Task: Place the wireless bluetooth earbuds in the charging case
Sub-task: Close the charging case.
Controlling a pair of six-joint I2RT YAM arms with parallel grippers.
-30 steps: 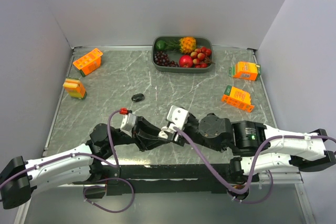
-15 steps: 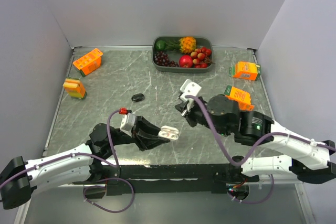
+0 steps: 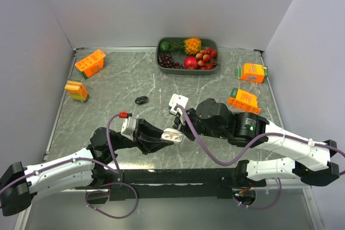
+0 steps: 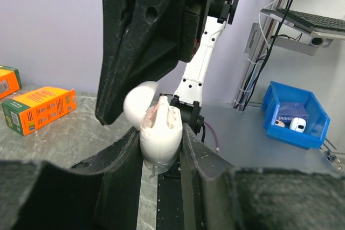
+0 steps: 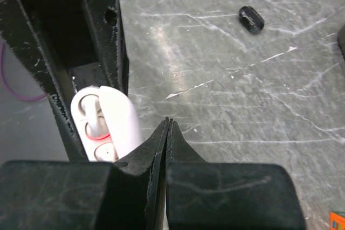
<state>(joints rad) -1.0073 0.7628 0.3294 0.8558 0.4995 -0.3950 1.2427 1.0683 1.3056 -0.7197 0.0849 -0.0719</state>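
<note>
Charging case (image 5: 110, 119), white, lid open, clamped in jaws of left gripper (image 4: 160, 139) over the tabletop (image 5: 242, 106), apparently with white earbuds (image 5: 91, 126) seated inside; jaws of right gripper (image 5: 166, 125) pressed together just beside it, gripping nothing.

A lab: walled test table (image 3: 124, 79), blue parts bin (image 4: 294, 137).

I saw the charging case (image 4: 160, 141) as smooth, glossy white plastic. The fingers (image 4: 121, 179) of the left gripper (image 4: 159, 133) looked matt black, grainy and rough. The table (image 5: 259, 106) had a polished grey marble-patterned top with fine scratches, and the orange carton (image 4: 38, 109) looked like printed card
</note>
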